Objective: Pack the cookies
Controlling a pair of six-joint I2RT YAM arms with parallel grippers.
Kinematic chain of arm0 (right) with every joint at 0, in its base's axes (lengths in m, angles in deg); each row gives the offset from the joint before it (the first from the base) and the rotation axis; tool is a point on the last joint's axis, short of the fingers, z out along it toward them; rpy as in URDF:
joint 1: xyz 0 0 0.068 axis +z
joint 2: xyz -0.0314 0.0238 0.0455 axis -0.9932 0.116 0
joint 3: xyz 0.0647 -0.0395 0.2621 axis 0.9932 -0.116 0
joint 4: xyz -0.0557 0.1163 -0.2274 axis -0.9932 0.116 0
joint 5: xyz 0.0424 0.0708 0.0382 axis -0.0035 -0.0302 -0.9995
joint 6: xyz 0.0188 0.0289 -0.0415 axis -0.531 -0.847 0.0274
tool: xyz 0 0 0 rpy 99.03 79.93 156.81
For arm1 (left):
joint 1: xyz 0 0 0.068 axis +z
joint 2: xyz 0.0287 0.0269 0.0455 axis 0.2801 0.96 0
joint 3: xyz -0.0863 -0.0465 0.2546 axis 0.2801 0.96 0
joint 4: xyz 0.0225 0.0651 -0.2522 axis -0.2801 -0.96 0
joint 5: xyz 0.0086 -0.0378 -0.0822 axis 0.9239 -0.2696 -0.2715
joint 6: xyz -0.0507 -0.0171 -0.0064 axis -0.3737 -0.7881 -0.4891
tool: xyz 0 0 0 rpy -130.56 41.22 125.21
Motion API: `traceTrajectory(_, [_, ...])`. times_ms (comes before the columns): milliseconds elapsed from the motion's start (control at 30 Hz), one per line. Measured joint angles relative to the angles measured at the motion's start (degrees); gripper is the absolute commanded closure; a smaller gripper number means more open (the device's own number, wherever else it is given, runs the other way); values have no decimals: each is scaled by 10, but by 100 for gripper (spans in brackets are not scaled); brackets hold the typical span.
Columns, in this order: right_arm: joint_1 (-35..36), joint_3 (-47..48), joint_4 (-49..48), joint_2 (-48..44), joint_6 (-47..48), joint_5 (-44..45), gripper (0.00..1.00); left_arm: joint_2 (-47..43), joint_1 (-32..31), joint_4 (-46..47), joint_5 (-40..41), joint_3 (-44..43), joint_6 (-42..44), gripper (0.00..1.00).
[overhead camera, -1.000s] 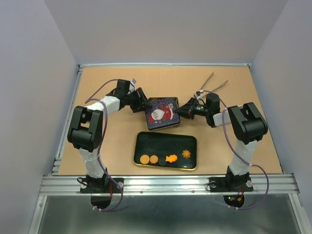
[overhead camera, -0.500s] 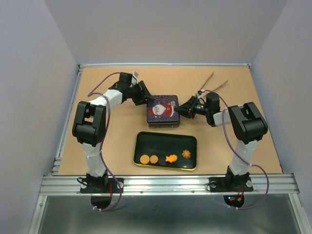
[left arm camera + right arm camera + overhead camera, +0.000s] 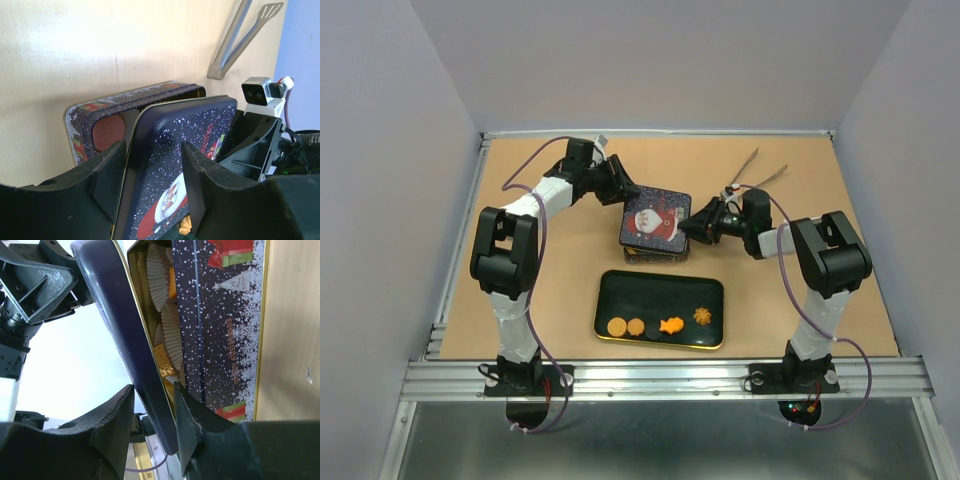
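Left hand: my left hand (image 3: 620,190) (image 3: 150,185) was closed on the far-left edge of the lid (image 3: 653,220) (image 3: 175,165), 1 finger on each face.
Right hand: my right hand (image 3: 692,228) (image 3: 152,405) pinched the lid's right edge the same way.
Lid: Santa-printed, tilted and raised off the tin (image 3: 655,254) (image 3: 125,97) below it.
Cookies: some cookies (image 3: 660,325) lay in a row on the black tray (image 3: 620,285), near of the tin; others (image 3: 165,367) sat in paper cups (image 3: 160,280) inside the tin.
Tongs: the tongs (image 3: 760,170) lay on the desk (image 3: 550,280), far right.
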Motion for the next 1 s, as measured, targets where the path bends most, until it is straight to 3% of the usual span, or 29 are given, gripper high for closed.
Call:
traceTrajectory(533, [0,79,180,-21,84,42,57,0,-1,-16,16,19,3,44])
traceTrajectory(1000, [0,82,240,-46,115,69,57,0,-4,-21,17,35,3,45])
